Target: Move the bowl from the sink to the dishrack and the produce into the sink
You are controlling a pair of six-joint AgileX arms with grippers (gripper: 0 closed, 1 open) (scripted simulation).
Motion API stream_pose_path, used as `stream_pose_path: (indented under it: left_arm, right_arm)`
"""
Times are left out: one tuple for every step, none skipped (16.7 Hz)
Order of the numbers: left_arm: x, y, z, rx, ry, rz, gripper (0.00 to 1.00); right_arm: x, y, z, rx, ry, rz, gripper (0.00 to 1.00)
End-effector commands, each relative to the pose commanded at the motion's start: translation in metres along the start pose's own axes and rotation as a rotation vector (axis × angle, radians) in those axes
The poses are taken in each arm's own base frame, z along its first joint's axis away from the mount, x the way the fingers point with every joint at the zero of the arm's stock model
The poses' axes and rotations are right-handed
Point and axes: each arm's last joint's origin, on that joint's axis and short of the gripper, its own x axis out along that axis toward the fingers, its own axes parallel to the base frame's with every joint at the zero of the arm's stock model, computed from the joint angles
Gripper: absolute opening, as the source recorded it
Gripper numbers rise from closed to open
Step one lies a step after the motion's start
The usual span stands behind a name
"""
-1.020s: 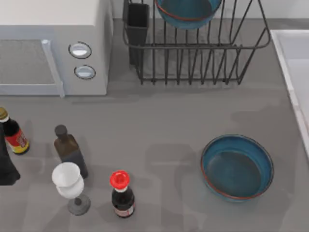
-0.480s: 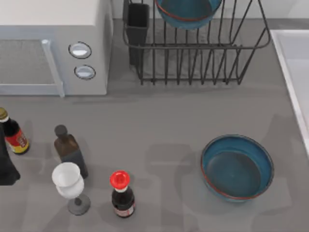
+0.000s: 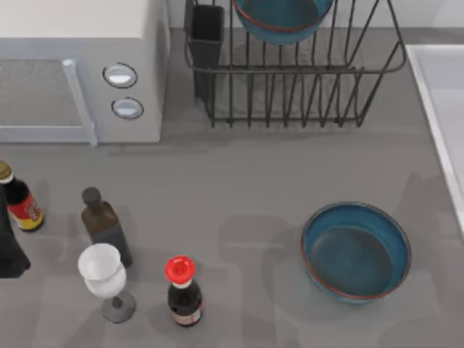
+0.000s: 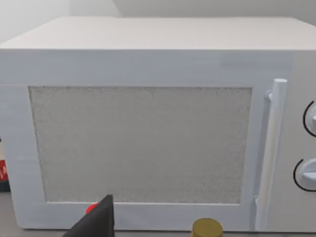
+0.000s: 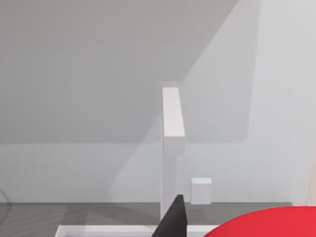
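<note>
The produce (image 5: 269,224), a bright red fruit, shows large right beside the right gripper's dark fingertip (image 5: 173,219) in the right wrist view, above the white rim of the sink (image 5: 123,229), so the step in hand looks like carrying it to the basin, though whether the fingers are closed on it cannot be told. One teal bowl (image 3: 281,18) already sits in the dishrack (image 3: 290,72). Next, lower the fruit inside the sink and release; the left arm (image 3: 9,246) idles near the microwave (image 3: 80,65).
</note>
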Motion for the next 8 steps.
stream_pose_path:
  left_arm:
    - [0.000, 0.000, 0.000, 0.000, 0.000, 0.000, 1.00]
    - [0.000, 0.000, 0.000, 0.000, 0.000, 0.000, 1.00]
    - [0.000, 0.000, 0.000, 0.000, 0.000, 0.000, 1.00]
    - [0.000, 0.000, 0.000, 0.000, 0.000, 0.000, 1.00]
    - [0.000, 0.000, 0.000, 0.000, 0.000, 0.000, 1.00]
    - [0.000, 0.000, 0.000, 0.000, 0.000, 0.000, 1.00]
    - [0.000, 0.000, 0.000, 0.000, 0.000, 0.000, 1.00]
    - [0.000, 0.000, 0.000, 0.000, 0.000, 0.000, 1.00]
  right_arm:
    - [0.002, -0.001, -0.005, 0.000, 0.002, -0.001, 0.00]
    - [0.004, -0.003, -0.012, 0.001, 0.004, -0.002, 0.00]
    - [0.006, -0.005, -0.021, 0.002, 0.006, -0.002, 0.00]
    - [0.009, -0.007, -0.031, 0.003, 0.008, -0.002, 0.00]
    - [0.011, -0.009, -0.043, 0.003, 0.008, -0.001, 0.00]
    - [0.012, -0.010, -0.056, 0.003, 0.007, -0.001, 0.00]
    - [0.013, -0.010, -0.069, 0.002, 0.005, 0.000, 0.00]
    - [0.012, -0.010, -0.082, 0.001, 0.003, 0.000, 0.00]
